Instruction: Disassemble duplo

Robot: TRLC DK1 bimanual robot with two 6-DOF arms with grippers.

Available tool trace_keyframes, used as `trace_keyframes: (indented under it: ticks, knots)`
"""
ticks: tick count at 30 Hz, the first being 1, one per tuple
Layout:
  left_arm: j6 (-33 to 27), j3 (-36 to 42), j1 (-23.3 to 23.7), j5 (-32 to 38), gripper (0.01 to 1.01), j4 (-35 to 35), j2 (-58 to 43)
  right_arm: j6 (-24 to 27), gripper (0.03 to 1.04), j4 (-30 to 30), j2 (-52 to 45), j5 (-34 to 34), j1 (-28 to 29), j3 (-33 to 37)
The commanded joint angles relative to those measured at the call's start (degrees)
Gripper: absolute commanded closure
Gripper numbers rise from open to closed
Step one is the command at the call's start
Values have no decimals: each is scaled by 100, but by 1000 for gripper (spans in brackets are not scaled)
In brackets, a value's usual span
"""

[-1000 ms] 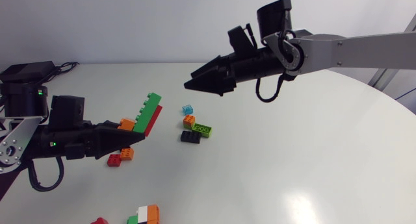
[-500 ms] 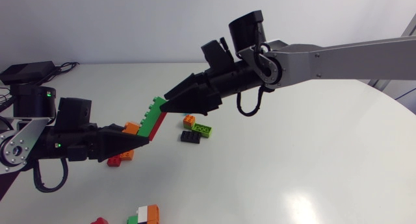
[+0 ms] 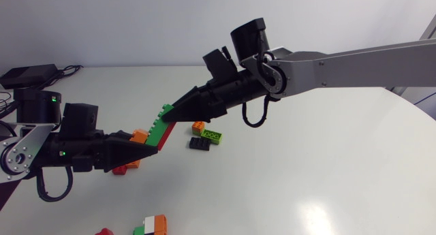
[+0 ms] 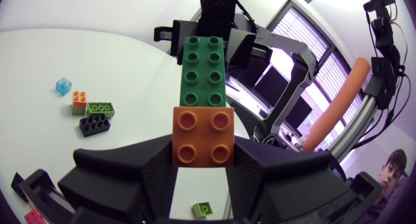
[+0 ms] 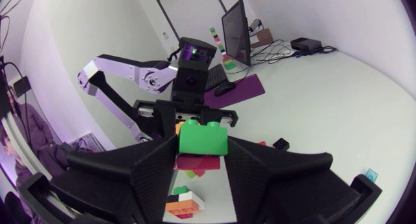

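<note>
**Placement.** The stack [image 3: 158, 126] is off the worktop [image 3: 306, 167], raised between the two arms and sloping up from the left gripper [image 3: 148, 150] towards the right gripper [image 3: 174, 114]. It consists of an orange brick [image 4: 203, 136] at the left gripper's end, a long green brick [image 4: 204, 71] running away from it, and a red brick [image 5: 195, 162] on the underside. In my judgement one arm anchors the stack in the air so the other can get at its free end and pull a brick off against that hold.

**Left jaws.** They are clenched on the stack. In the left wrist view both faces press the sides of the orange brick, spread only to its width.

**Right jaws.** They are set about one brick-width apart, with the far end of the green brick seated between them. The right wrist view shows both faces meeting its sides, so I rate this a grasp. No separation has begun: green, orange and red remain joined.

**Elsewhere.** A black brick [image 3: 199, 144] and a lime brick [image 3: 212, 135] lie touching on the worktop under the right arm. A small white, green and orange cluster [image 3: 153, 226] sits near the front edge.
</note>
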State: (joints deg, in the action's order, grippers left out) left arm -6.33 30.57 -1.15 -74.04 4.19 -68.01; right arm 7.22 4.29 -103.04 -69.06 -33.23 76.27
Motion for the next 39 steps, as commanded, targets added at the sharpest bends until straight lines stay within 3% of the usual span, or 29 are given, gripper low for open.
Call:
trace_keyframes:
  ticks: [1, 12, 13, 15, 17, 36, 39]
  knots:
    - [202, 11, 0, -119, 690, 47, -81, 77, 784, -139, -111, 129, -52, -86]
    - [228, 19, 71, -119, 551, 56, -46, 236, 816, -131, -67, 200, -60, -112]
    - [228, 19, 80, -119, 502, 65, -37, 236, 826, -104, -67, 208, -52, -104]
    - [228, 19, 124, -119, 297, 65, -28, 253, 843, -87, -67, 208, -25, -104]
    - [228, 11, 141, -119, 221, 74, -20, 288, 843, -78, -58, 217, 1, -112]
    - [176, -24, 185, -119, 193, 82, 42, 411, 843, 107, 65, 279, 361, -95]
    - [114, -95, 238, -111, 297, 82, 306, 684, 841, 344, 162, 270, 317, -130]
